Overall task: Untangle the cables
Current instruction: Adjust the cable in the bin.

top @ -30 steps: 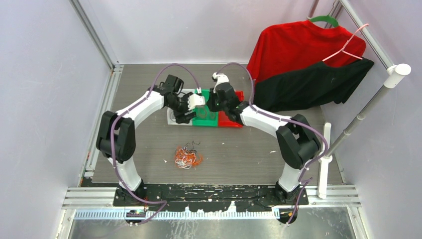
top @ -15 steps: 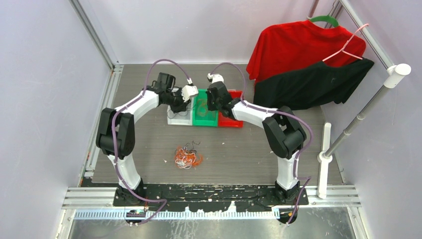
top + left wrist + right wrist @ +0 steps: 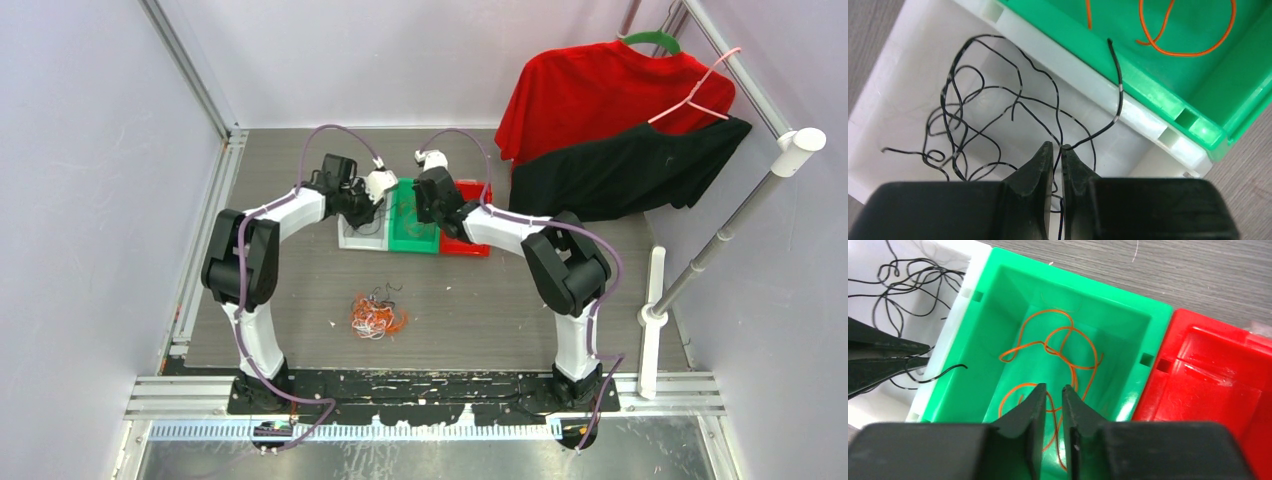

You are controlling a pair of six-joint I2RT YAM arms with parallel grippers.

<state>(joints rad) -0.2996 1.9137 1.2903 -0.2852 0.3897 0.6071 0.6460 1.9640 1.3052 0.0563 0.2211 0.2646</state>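
A tangle of orange, white and black cables (image 3: 377,316) lies on the table's near middle. My left gripper (image 3: 1058,148) hangs over the white tray (image 3: 908,55), shut down to a thin slit on a strand of the black cable (image 3: 973,115) that loops loosely in that tray. One end of the black cable reaches over the green tray (image 3: 1198,100). My right gripper (image 3: 1054,388) hovers over the green tray (image 3: 1073,280), open by a narrow gap with nothing in it. An orange cable (image 3: 1058,340) lies loose on that tray's floor beneath it.
A red tray (image 3: 1218,380) adjoins the green one on the right. A red shirt (image 3: 600,95) and a black shirt (image 3: 630,170) hang from a rack (image 3: 740,215) at the back right. A white post (image 3: 655,300) stands at the right edge.
The left gripper has stayed over the white tray, and its jaws have closed. The right jaws have parted slightly over the green tray.
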